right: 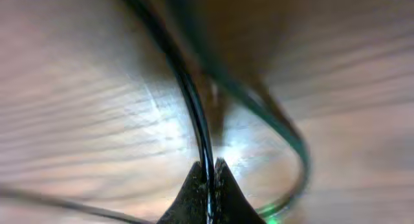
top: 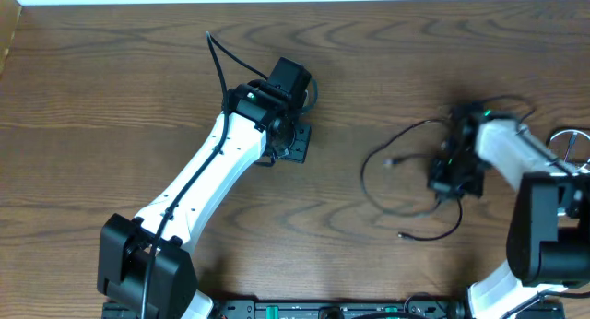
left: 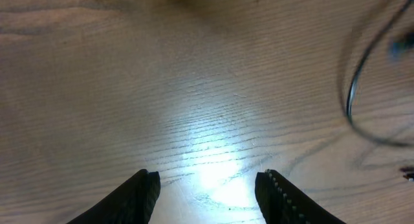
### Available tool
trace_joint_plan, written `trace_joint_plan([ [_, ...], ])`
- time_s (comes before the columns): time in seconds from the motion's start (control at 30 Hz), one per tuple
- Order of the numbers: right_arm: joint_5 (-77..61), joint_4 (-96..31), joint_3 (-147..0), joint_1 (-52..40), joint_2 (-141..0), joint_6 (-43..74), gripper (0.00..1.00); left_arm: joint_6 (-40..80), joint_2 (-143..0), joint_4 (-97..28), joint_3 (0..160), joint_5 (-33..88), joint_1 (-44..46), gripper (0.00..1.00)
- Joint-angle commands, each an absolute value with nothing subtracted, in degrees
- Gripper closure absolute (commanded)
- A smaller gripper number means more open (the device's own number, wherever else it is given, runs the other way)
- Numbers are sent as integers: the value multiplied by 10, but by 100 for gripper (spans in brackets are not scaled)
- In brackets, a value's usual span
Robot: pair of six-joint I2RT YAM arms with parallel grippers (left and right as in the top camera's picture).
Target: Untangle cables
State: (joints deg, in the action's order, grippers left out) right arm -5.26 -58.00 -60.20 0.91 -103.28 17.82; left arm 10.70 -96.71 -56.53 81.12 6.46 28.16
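Dark brown wood grain runs across the table (top: 92, 125), with a pale strip of wall along its far edge. The black cable (top: 380, 149) lies on the right half of the table as one loose, open loop that spreads out to the left of the right gripper (top: 451, 177). Its long axis runs roughly left to right. One small plug end sits inside the loop and the other lies nearer the front edge; both point left.

In the right wrist view the two fingertips are pressed together on a strand of this cable. The strand curves up and to the left from the pinch, and a second, blurred strand curves off to the right.

The left gripper (left: 208, 179) hangs over bare wood left of centre, well apart from the loop. Its fingers are spread with nothing between them. A thin dark arc, blurred, shows at the right edge of its view.
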Motion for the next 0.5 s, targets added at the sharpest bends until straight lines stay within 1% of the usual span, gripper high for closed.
trace_joint_plan([
  [0.0,-57,-609,-722,74,-1019,150,99,113,-966,-570,811,58,280,47],
  [0.1,-32,-644,-814,117,-1014,127,99,113,-966,-571,811,58,280,47],
  [0.13,-13,-662,-868,140,-1014,116,99,113,-966,-571,811,58,280,47],
  [0.23,17,-675,-936,173,-1014,115,99,113,-966,-571,811,58,280,47],
  [0.37,41,-672,-989,211,-1014,115,99,113,-966,-572,811,58,280,47],
  [0.47,65,-655,-994,239,-1014,116,99,113,-966,-572,811,58,280,46],
])
